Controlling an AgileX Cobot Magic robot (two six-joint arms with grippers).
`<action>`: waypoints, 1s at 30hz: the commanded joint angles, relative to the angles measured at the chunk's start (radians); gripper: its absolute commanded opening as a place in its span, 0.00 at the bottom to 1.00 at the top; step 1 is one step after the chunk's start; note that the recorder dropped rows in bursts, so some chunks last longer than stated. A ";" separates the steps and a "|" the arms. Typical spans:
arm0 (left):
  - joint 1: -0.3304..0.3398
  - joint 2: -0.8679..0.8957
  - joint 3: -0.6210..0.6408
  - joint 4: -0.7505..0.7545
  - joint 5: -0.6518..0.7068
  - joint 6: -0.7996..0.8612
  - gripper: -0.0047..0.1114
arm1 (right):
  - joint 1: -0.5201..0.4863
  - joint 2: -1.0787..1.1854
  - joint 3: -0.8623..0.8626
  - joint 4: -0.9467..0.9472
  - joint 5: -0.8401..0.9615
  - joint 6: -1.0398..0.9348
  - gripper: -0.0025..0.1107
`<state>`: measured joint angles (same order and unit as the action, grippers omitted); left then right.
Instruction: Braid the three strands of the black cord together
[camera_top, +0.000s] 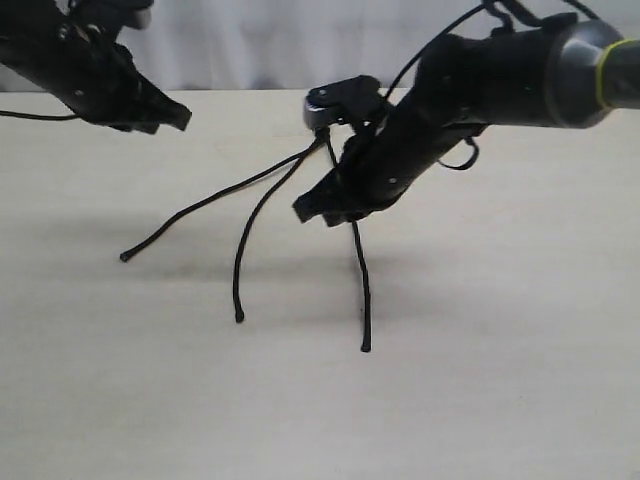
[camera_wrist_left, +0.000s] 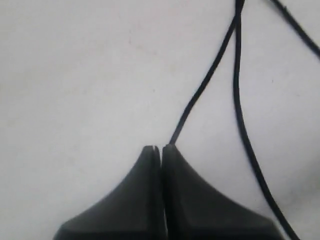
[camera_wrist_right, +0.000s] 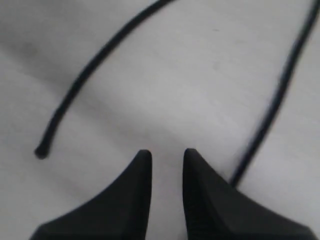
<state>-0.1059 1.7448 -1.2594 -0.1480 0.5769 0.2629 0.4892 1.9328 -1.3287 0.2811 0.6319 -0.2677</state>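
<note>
The black cord's bound top (camera_top: 324, 141) lies toward the table's back. The three strands fan out toward the front: left strand (camera_top: 200, 205), middle strand (camera_top: 248, 228), right strand (camera_top: 362, 285). My right gripper (camera_top: 318, 210) hovers between the middle and right strands, just beside the right one. In its wrist view it (camera_wrist_right: 166, 152) is open with nothing between the fingers; one strand with a blunt tip (camera_wrist_right: 82, 77) and another strand (camera_wrist_right: 279, 97) lie on either side. My left gripper (camera_top: 168, 116) is raised, away from the strands, and is shut (camera_wrist_left: 161, 148) and empty; a strand (camera_wrist_left: 205, 85) passes beneath it.
The pale table top (camera_top: 500, 380) stretches wide around the cord. A white curtain (camera_top: 300, 40) stands behind the back edge. Glossy cables (camera_top: 440, 40) trail from the right arm above its gripper.
</note>
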 joint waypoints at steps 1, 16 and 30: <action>0.002 -0.221 0.133 0.011 -0.193 -0.006 0.04 | 0.128 0.075 -0.075 0.005 0.002 -0.007 0.22; 0.003 -0.372 0.231 0.011 -0.279 -0.023 0.04 | 0.266 0.354 -0.322 -0.200 0.129 0.183 0.35; 0.001 -0.372 0.231 0.011 -0.277 -0.023 0.04 | 0.167 0.098 -0.320 -0.516 0.315 0.322 0.06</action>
<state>-0.1059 1.3792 -1.0370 -0.1365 0.3126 0.2483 0.7114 2.0995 -1.6499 -0.1405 0.9121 -0.0137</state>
